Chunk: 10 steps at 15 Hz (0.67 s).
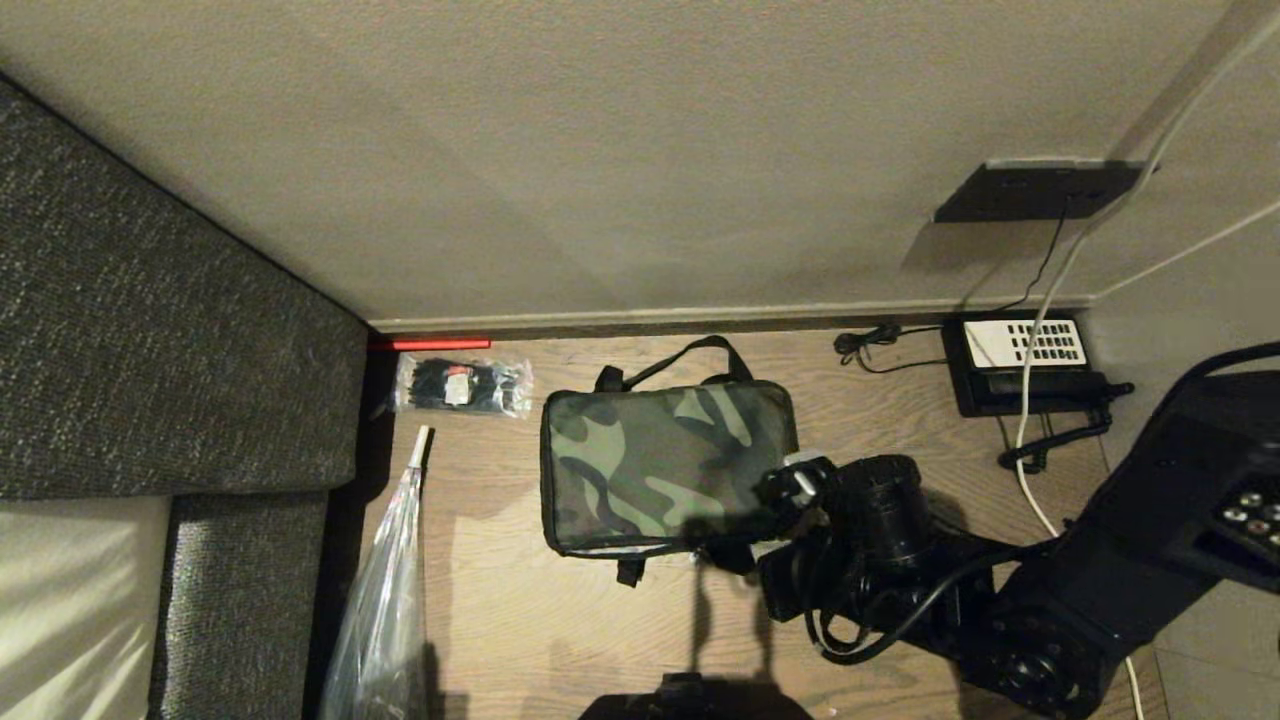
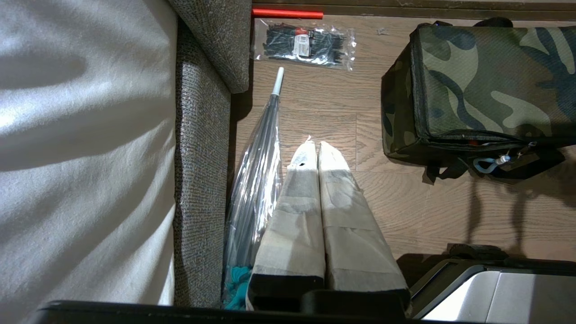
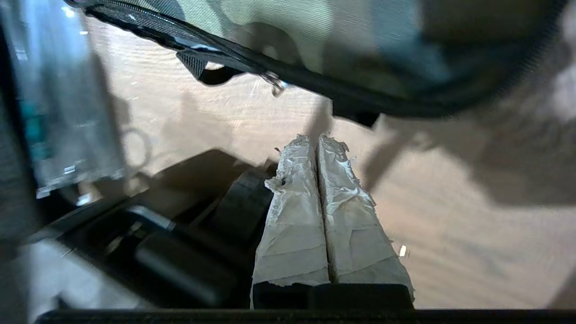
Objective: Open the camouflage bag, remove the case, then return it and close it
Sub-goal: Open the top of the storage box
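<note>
Right gripper with its tape-wrapped fingers pressed together, nothing between them, hovering over the wooden floor. Just ahead of the fingertips and a little above them in the right wrist view: the lower edge of the camouflage bag, with its dark zipper line, a small metal zipper pull and a black strap tab hanging down. Not touching the bag. In the head view, right arm reaching in from the right side, its wrist over the near right corner of the bag.

Bag lying flat on the floor, camouflage top up, partly unzipped, one strap handle arching out on the far side. Case not visible in any view.

Left gripper also closed, both padded fingers tight against each other, empty, pointing down at bare floor. To one side of it, a folded clear umbrella lying along the grey sofa; beyond the fingertips, a clear packet of black ties and a short red strip at the baseboard. Bag well apart from this gripper, on the side away from the sofa.

Farther behind the right arm, near the wall: a black telephone with white keypad and its cords.
</note>
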Tool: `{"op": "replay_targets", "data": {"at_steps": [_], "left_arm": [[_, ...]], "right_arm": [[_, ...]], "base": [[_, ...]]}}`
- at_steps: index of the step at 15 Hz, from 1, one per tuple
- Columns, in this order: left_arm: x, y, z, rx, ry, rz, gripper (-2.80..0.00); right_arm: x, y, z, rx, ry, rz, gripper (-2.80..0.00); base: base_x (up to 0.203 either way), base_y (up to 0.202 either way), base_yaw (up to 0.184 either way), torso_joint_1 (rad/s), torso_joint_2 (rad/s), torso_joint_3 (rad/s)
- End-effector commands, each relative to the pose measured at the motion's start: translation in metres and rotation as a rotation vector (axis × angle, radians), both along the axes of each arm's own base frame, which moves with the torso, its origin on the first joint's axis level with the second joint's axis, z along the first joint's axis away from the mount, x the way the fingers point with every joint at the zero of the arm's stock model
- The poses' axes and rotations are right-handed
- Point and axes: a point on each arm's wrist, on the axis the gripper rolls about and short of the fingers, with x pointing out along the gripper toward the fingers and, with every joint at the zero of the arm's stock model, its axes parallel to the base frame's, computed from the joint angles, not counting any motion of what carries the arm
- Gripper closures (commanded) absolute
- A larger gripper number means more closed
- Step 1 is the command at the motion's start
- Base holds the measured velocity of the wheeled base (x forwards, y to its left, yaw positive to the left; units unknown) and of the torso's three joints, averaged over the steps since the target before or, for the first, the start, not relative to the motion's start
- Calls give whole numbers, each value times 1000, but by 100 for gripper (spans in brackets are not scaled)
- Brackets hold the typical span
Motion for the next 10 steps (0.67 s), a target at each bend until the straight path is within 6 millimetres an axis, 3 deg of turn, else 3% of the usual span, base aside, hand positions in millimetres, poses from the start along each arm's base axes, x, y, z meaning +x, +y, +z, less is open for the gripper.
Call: {"op": "replay_targets", "data": {"at_steps": [1, 6, 7, 8, 10], "left_arm": [[0, 0, -1, 0, 2, 1, 0], [0, 0, -1, 0, 2, 1, 0], [0, 0, -1, 0, 3, 1, 0], [0, 0, -1, 0, 3, 1, 0], [0, 0, -1, 0, 2, 1, 0]], "right_arm": [[-3, 17, -23, -29, -25, -5, 0], [-3, 41, -47, -46, -79, -39, 0], [-2, 42, -55, -69, -70, -66, -171], [-2, 43, -64, -99, -66, -94, -280], [2, 50, -68, -103, -90, -108, -280]], "base": [[0, 0, 0, 0, 0, 0], [0, 0, 0, 0, 0, 0], [0, 0, 0, 0, 0, 0], [0, 0, 0, 0, 0, 0], [0, 0, 0, 0, 0, 0]]}}
